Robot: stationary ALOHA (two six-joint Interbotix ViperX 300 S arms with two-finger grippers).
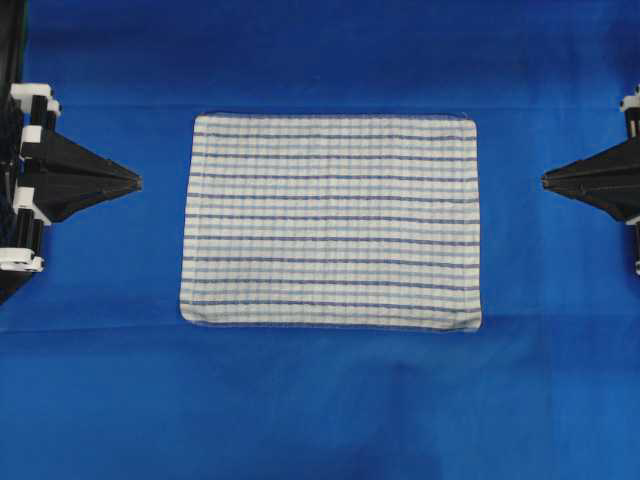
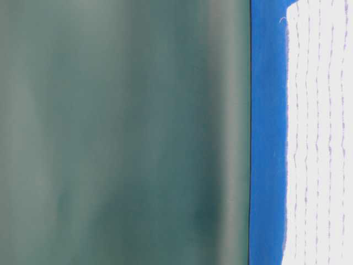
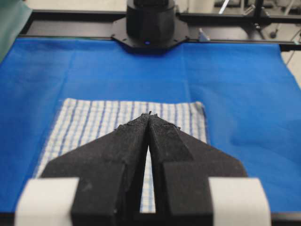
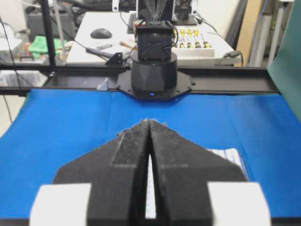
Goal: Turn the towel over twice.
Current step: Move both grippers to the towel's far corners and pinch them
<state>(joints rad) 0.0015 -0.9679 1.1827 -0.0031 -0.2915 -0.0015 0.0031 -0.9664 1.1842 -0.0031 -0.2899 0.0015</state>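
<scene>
Fingers (image 3: 117,155) above blue sheet (image 1: 320,400)

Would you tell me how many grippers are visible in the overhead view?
2. The left gripper sits shut at the left edge, and the right gripper sits shut at the right edge, both pointing toward the towel lying flat between them.

The rectangular white striped cloth towel (image 1: 333,221) lies flat at the centre of the blue table sheet (image 1: 320,400), midway between the left gripper (image 1: 137,182) and the right gripper (image 1: 545,180), touching neither.
</scene>
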